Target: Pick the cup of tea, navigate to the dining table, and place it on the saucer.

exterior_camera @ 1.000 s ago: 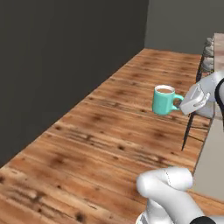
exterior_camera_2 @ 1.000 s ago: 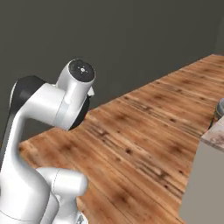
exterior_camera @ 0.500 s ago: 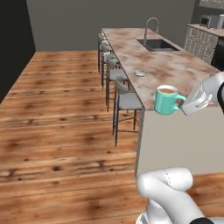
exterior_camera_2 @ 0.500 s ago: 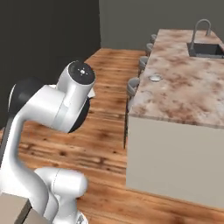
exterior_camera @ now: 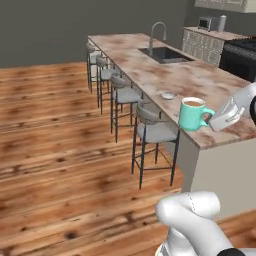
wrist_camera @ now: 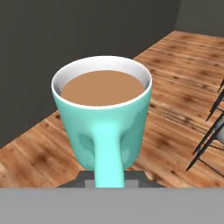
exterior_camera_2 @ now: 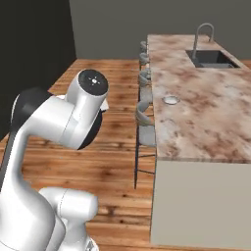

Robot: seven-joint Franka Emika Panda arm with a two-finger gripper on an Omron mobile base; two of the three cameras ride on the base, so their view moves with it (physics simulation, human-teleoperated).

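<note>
Right now I see the cup of tea (exterior_camera: 192,114) upright and full of brown liquid nearly to its white inner rim, held by its handle in my end effector (exterior_camera: 216,119), which is pinched shut on that handle. In the hand view the cup (wrist_camera: 103,113) sits square ahead, handle toward me, with wooden floor (wrist_camera: 183,83) beyond. It hangs just off the near corner of the counter (exterior_camera: 200,82), over open floor. The saucer (exterior_camera: 168,95) lies empty on the marbled top, a little further along than the cup; from the right I see it (exterior_camera_2: 170,100) between the counter's near end and the sink (exterior_camera_2: 213,59). I can read no writing anywhere. Compared with half a second ago, the whole view has swung, so the counter stands closer and more side-on; the cup's place in my grip is unchanged.
</note>
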